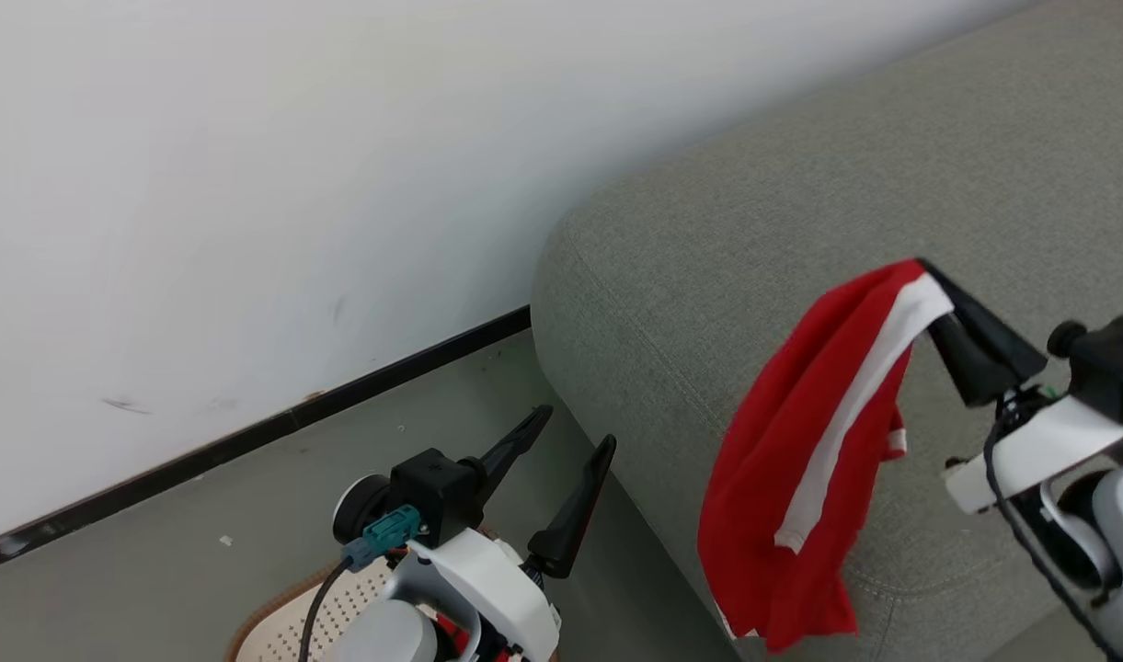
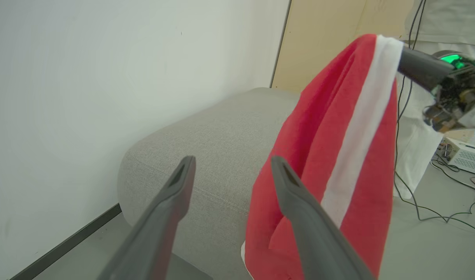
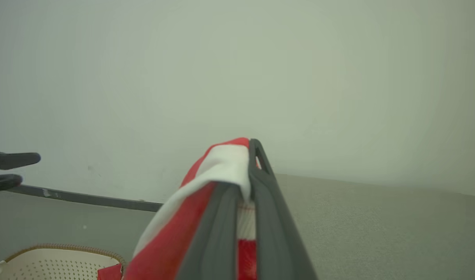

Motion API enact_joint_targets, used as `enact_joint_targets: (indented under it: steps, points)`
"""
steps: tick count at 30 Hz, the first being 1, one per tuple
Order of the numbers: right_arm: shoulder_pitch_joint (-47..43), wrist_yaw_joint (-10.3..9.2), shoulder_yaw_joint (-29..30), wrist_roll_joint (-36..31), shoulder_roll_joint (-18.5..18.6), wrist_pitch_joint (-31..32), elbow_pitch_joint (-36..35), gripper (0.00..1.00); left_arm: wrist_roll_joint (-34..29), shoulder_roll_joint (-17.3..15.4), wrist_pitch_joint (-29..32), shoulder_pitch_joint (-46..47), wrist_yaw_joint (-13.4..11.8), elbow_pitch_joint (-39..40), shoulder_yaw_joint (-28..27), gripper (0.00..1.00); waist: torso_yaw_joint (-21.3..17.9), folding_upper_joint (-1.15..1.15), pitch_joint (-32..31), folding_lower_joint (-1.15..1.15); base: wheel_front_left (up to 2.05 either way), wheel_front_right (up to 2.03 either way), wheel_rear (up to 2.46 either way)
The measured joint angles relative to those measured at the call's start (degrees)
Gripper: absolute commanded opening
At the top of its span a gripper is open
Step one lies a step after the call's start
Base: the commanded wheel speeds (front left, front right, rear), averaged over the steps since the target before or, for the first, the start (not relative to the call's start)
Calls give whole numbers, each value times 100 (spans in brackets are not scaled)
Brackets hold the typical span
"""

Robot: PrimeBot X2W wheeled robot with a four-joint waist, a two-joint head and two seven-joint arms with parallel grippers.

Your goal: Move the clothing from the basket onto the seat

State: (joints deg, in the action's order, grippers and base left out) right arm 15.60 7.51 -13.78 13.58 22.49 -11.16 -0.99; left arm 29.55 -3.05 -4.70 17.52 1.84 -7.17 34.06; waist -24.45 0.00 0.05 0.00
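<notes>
A red piece of clothing (image 1: 800,460) with a white band hangs from my right gripper (image 1: 929,276), which is shut on its top edge. It dangles over the near front edge of the grey seat (image 1: 800,211). In the right wrist view the fingers (image 3: 260,186) pinch the cloth (image 3: 221,163) above the seat (image 3: 377,229). My left gripper (image 1: 577,428) stands open and empty over the floor, left of the seat and above the basket (image 1: 285,616). The left wrist view shows the hanging clothing (image 2: 330,136) just right of the open left gripper (image 2: 232,161). More red clothing (image 3: 109,272) lies in the basket (image 3: 46,260).
A white wall (image 1: 248,184) with a black baseboard (image 1: 248,437) runs behind the seat and the grey floor (image 1: 156,552). In the left wrist view a wooden panel (image 2: 323,42), cables (image 2: 435,210) and a white box (image 2: 467,155) lie beyond the seat.
</notes>
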Motion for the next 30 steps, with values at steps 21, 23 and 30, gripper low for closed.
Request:
enact_joint_targets:
  steps: [21, 23, 30]
  points:
    - [3452, 2, 1347, 22, 877, 446, 1647, 0, -482, -118, 182, 120, -269, 468, 182, 100, 326, 0, 744, 0, 0, 0, 0]
    - [3552, 2, 1561, -119, 1044, 466, 1913, 0, -512, -122, 214, 155, -270, 505, 222, 100, 374, 0, 816, 0, 0, 0, 0]
    - [3642, 0, 1903, -308, 1201, 466, 2599, 0, -577, -116, 342, 258, -269, 660, 379, 100, 540, 0, 1069, 0, 0, 0, 0]
